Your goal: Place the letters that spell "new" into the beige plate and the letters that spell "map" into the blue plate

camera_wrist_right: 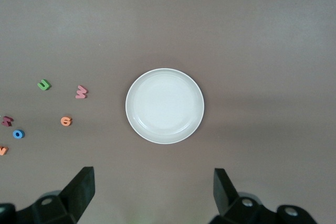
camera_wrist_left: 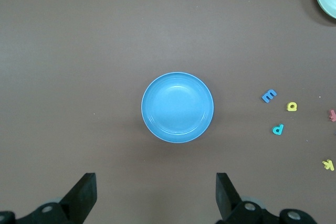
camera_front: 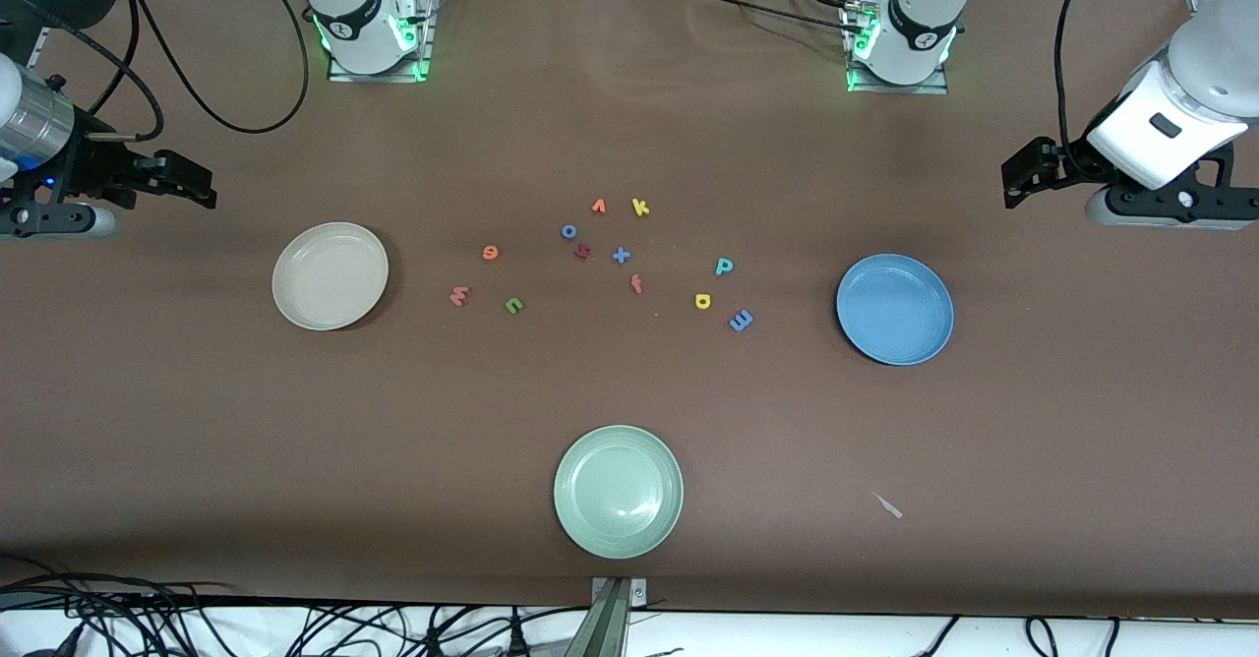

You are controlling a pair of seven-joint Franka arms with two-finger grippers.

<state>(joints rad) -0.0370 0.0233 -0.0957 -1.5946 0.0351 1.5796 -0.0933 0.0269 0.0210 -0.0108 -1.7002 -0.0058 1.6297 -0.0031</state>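
Twelve letters lie loose between my empty beige plate (camera_front: 330,275) and blue plate (camera_front: 894,308); nothing is sorted yet. My left gripper (camera_wrist_left: 156,195) and right gripper (camera_wrist_right: 154,192) hang spread wide and empty above the table's ends. Next I'd descend onto the pink w (camera_front: 459,295).

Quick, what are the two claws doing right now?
Left claw: open, holding nothing, above the blue plate.
Right claw: open, holding nothing, above the beige plate.

I read only loose foam letters on table (camera_front: 629,391): yellow k (camera_front: 640,208), blue x (camera_front: 621,256), teal p (camera_front: 724,266).
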